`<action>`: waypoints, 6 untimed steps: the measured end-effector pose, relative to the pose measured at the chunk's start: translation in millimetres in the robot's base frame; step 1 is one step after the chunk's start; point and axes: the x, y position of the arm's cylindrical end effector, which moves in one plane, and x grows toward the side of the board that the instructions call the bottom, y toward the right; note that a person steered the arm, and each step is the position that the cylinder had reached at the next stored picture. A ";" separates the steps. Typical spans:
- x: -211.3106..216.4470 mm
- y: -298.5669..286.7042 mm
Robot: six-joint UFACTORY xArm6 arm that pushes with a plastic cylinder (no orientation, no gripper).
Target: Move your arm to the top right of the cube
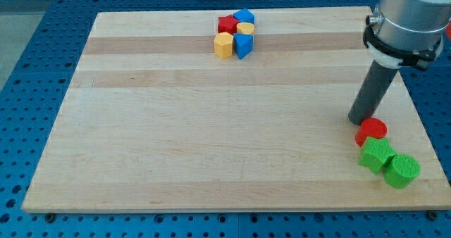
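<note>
— So, where does my tip stand on the desk?

— In the one camera view it is down on the wood near the view's right edge, about halfway up. The dark rod leans up from it towards the view's top right, into a grey collar.

— And the star?

— The green star sits below it, towards the view's bottom right corner. A red cylinder lies between them, its lower edge against the star's top. The end of the rod is just beside that cylinder, at its upper left. I cannot tell if they touch. So it stands above the star and a little to the view's left.

— Anything else down there?

— A green cylinder presses on the star's lower right.

— The pincer?

— No pincer shows, so I cannot tell its state.

— The other blocks?

— A tight cluster near the view's top, well apart: a red block, a blue block, a yellow cylinder, a yellow block and a second blue block. Their shapes are too small to tell.
</note>
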 end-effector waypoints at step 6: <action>-250.3 -78.2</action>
